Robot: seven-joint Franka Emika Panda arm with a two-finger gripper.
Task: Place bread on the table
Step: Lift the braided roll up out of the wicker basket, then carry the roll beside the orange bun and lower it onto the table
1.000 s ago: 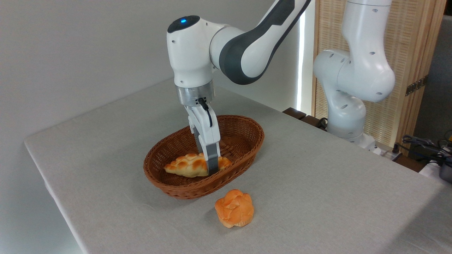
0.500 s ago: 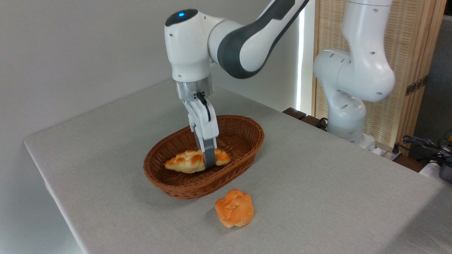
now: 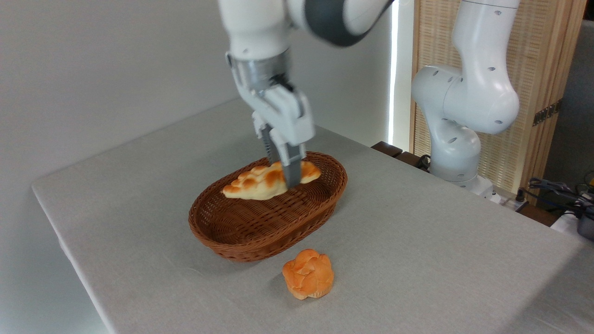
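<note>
Aloft over the basket [image 3: 241, 241], bread [image 3: 260, 184] in the clamped tool [image 3: 290, 178].

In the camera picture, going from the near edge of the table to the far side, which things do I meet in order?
Round orange bun → wicker basket → braided bread, held above the basket by the gripper → white robot base beyond the table.
</note>
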